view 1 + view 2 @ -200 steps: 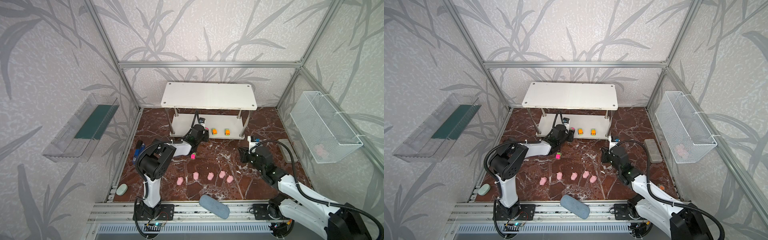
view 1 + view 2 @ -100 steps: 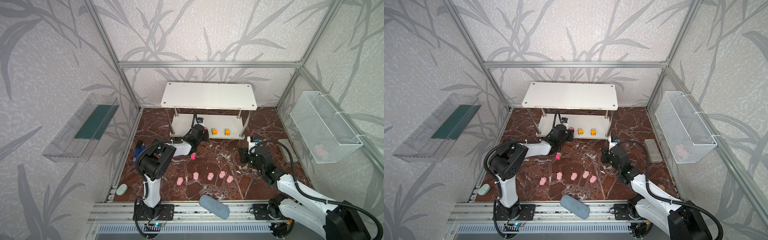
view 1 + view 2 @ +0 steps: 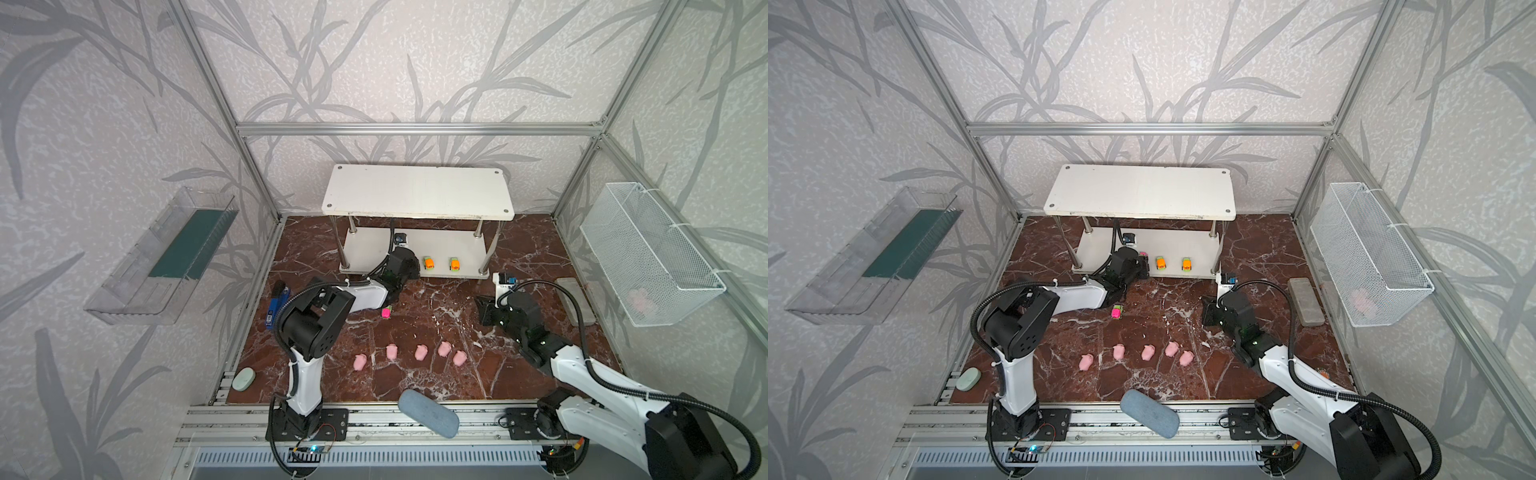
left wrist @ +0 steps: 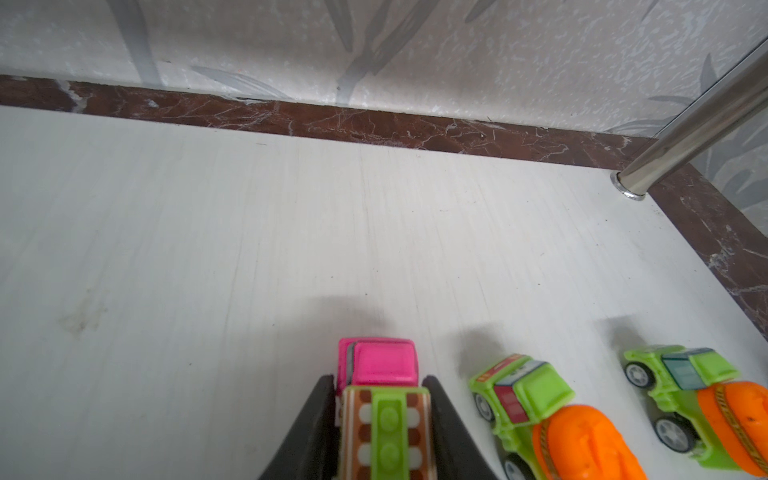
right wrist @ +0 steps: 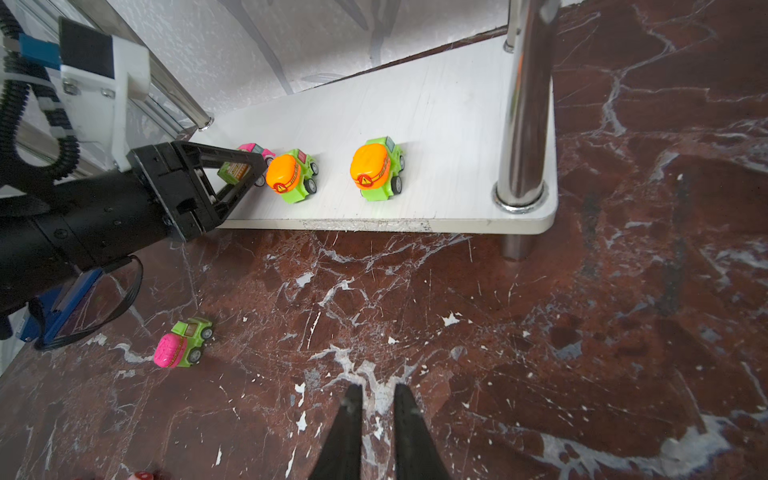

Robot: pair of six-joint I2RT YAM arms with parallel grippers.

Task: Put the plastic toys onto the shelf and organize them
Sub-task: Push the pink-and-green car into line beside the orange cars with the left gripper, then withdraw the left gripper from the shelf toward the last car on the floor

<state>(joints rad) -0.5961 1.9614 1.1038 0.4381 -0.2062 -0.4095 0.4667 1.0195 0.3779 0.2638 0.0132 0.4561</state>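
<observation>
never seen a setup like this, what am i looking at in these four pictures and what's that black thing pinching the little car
These are two robot arms fixed at the front of a brown marble floor, each ending in a two-fingered gripper. Two pictures look down from overhead and show nearly the same whole scene; the other two come from a camera on each arm's wrist. The black thing is the left gripper. It reaches onto the lower board of the white shelf and pinches a pink-and-green car, beside two orange-and-green cars parked there. The right gripper points at the bare floor, fingers a narrow gap apart, holding nothing. On the floor lie a second toy car, also pink and green, and a row of five pink pigs.
</observation>
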